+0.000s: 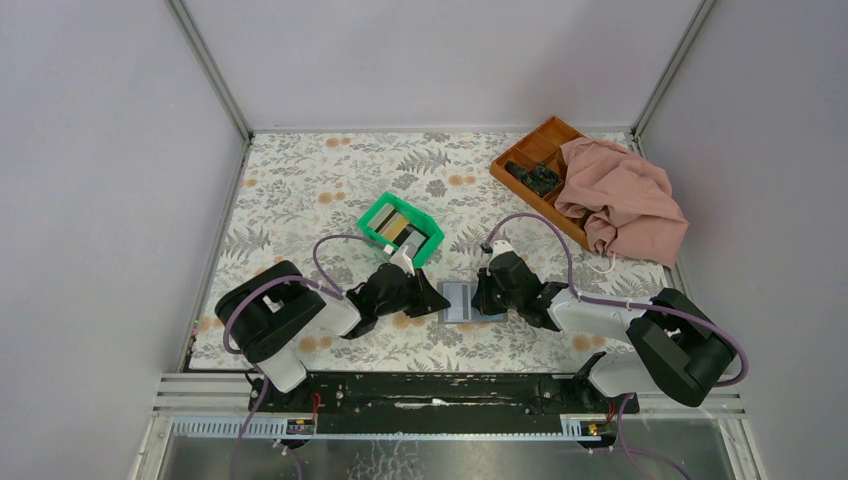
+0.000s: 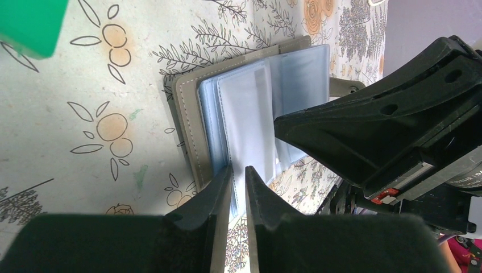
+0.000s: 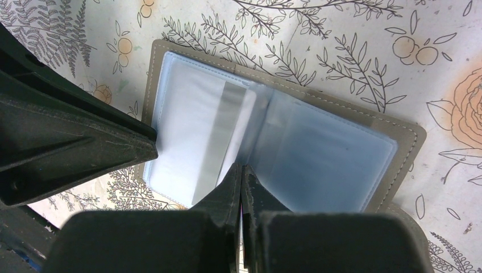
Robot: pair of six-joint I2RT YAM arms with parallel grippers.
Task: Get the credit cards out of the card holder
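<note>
The card holder point(image 1: 462, 300) lies open on the floral cloth between both grippers, its pale blue sleeves point(image 3: 329, 153) facing up. A whitish card with a grey stripe point(image 3: 193, 125) shows in one sleeve. My left gripper point(image 2: 239, 173) has its tips at the holder's point(image 2: 250, 96) edge, jaws a narrow gap apart, with the cloth showing through the gap. My right gripper point(image 3: 241, 169) is shut, with its tips on the holder's middle fold and nothing visible between them. Several cards point(image 1: 400, 230) lie in the green bin.
The green bin point(image 1: 372, 222) stands just behind the left gripper point(image 1: 443, 300). An orange-brown compartment tray point(image 1: 535, 150) sits at the back right, half covered by a pink cloth point(image 1: 625, 200). The two grippers nearly touch over the holder, the right gripper point(image 1: 482, 298) beside the left.
</note>
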